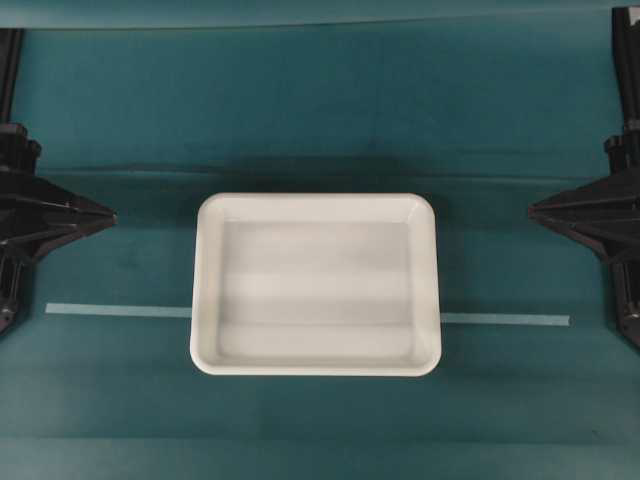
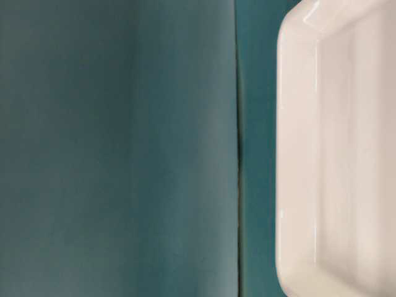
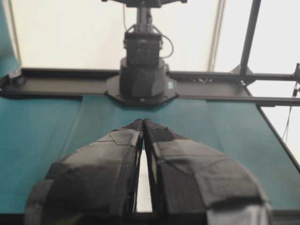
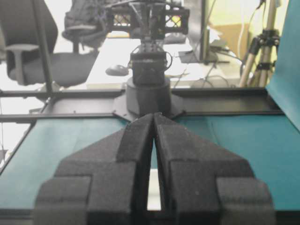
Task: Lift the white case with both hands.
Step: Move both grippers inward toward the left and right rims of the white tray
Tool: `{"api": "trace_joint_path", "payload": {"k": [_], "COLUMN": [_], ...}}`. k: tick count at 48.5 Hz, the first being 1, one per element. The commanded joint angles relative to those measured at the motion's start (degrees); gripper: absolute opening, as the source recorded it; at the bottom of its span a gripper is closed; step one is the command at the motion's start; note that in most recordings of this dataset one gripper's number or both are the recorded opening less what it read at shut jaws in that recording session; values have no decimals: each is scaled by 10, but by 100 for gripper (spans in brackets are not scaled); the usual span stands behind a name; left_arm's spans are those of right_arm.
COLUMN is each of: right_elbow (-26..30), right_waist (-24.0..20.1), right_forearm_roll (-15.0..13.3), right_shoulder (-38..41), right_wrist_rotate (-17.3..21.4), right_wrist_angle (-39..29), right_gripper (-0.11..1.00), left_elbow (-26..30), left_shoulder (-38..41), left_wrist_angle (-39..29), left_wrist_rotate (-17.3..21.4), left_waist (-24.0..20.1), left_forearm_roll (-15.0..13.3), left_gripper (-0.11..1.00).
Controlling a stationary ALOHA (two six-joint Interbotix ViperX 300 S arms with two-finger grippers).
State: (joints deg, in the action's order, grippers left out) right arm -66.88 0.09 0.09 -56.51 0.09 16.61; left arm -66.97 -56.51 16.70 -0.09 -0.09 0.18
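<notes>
Case: the white case (image 1: pixel 316 285) is lying flat on the teal table (image 1: pixel 300 110), centred between my two arms, its long sides running left to right. It is sitting across a pale tape strip (image 1: pixel 118 311), whose ends are showing on both sides.
Left gripper: my left gripper (image 1: pixel 108 215) is hanging well apart from the case's left rim, tips pointing at it. The wrist view is showing the fingers (image 3: pixel 117 154) together at the tips, holding nothing.
Right gripper: my right gripper (image 1: pixel 534 211) is mirroring it beyond the right rim, pads (image 4: pixel 185 152) pressed together, likewise gripping nothing.
Stage: I am judging the lift as not yet begun; both pincers need parting first.
Handling: I am expecting a light, stiff plastic shell, smooth and probably slippery. The bottom looks too broad to grip.
Hold: I am planning to pinch the raised rim midway along each short side, at equal height, so the case is staying level.
Risk: uneven lifting is likely to tilt it or slide it free.
</notes>
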Motion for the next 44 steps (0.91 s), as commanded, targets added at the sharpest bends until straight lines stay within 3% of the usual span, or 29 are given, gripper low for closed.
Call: {"api": "trace_joint_path", "payload": {"k": [1,4,8,13,21,27,37,44], "right_elbow": [0,-2,-2,2,18,23,23,22], "right_waist": [0,1,0,1,4,6,10,21], "right_forearm_roll": [4,26,55,85,144,178,190,188], "right_shoulder": [9,18,33,54,97,117,123,125], "right_wrist_rotate": [7,12,34,76,191,290,468,532], "right_wrist_angle": [4,1,-4,-12,-48,-90,-155,-165], "right_gripper": [9,10,1,0,0,0,0,0], "left_elbow": [18,25,28,33,40,44,48,47], "left_shoulder": [32,43,56,62,64,67,91,104], "left_wrist_angle": [4,4,4,3,3,-2,-48,-56], "left_wrist_rotate": [-35,-62,-105,-156,-259,-359,-550,-635], "left_waist": [16,18,18,22,22,23,22,17], "left_forearm_roll": [5,6,9,9,9,8,8,8], "left_gripper": [14,9,-2,-3,-3,-3,-3,-3]}}
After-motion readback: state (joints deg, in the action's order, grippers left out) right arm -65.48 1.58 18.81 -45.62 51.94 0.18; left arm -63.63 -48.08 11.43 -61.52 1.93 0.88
